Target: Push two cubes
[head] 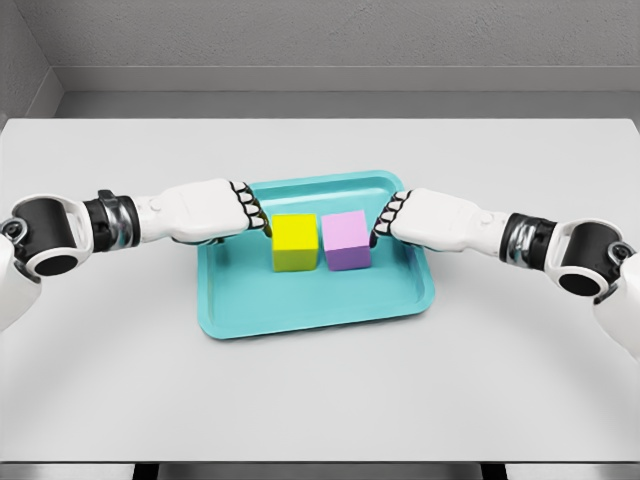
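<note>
Tray [300, 315] rim beside cubes [320, 240]

White table [320, 400], grey wall [330, 35] behind, apparently concrete.

yellow cube [294, 243] and pink cube [346, 240] – both upright, side by side in teal tray [310, 305], small gap between, yellow on left
</note>
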### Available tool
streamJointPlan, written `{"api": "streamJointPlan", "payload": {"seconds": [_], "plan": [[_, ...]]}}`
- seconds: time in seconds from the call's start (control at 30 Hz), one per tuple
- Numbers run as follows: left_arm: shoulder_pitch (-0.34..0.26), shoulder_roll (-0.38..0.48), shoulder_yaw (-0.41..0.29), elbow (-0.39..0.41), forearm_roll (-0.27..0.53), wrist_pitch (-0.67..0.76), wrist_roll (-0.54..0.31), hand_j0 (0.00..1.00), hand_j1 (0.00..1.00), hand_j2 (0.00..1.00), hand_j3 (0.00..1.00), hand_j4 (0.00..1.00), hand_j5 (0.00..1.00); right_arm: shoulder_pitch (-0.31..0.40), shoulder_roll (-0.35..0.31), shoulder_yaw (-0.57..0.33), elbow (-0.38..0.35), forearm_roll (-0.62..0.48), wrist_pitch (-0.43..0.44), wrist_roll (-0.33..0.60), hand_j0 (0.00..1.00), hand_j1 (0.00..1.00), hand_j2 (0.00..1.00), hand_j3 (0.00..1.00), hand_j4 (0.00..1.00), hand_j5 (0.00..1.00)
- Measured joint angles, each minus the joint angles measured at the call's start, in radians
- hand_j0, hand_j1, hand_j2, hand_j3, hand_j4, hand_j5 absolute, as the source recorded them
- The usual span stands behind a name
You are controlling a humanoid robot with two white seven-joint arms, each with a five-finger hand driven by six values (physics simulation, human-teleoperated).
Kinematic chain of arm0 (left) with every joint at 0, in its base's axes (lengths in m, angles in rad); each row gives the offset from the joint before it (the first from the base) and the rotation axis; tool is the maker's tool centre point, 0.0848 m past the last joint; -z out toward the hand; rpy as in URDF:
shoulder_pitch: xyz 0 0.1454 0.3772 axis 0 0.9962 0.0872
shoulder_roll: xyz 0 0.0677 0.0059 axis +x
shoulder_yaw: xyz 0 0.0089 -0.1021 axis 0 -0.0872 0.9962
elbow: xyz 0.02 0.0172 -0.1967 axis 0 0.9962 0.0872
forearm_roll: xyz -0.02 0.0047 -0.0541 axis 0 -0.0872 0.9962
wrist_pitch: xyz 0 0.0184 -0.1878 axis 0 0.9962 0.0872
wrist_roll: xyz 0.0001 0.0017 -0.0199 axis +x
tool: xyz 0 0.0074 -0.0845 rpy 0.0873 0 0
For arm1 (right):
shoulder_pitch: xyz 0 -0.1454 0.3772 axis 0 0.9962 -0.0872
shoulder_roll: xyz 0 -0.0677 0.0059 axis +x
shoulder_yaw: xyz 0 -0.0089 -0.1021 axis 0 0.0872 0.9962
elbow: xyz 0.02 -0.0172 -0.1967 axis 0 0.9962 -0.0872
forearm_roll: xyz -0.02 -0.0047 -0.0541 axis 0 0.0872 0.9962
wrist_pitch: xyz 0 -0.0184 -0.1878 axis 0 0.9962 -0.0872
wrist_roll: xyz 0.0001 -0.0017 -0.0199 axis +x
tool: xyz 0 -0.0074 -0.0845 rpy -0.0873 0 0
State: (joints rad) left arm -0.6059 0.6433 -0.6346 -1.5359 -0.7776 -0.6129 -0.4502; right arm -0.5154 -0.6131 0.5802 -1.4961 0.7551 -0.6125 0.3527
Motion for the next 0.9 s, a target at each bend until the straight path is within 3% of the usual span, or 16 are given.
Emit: {"api": "streamJointPlan", "payload": {"seconds": [0.2, 0.9], "plan": [[0.002, 0.005, 0.006, 0.033, 0.0, 0.0, 0.0, 0.77, 0.77, 0.77, 0.77, 0.77, 0.77, -0.002, -0.001, 0.001, 0.048, 0.003, 0.0, 0.0, 0.64, 0.64, 0.64, 0.64, 0.64, 0.64], [-0.003, 0.043, 0.023, 0.052, 0.002, 0.0, 0.0, 0.77, 0.77, 0.77, 0.77, 0.77, 0.77, -0.008, 0.022, 0.016, 0.022, 0.003, 0.001, 0.001, 0.64, 0.64, 0.64, 0.64, 0.64, 0.64]]}}
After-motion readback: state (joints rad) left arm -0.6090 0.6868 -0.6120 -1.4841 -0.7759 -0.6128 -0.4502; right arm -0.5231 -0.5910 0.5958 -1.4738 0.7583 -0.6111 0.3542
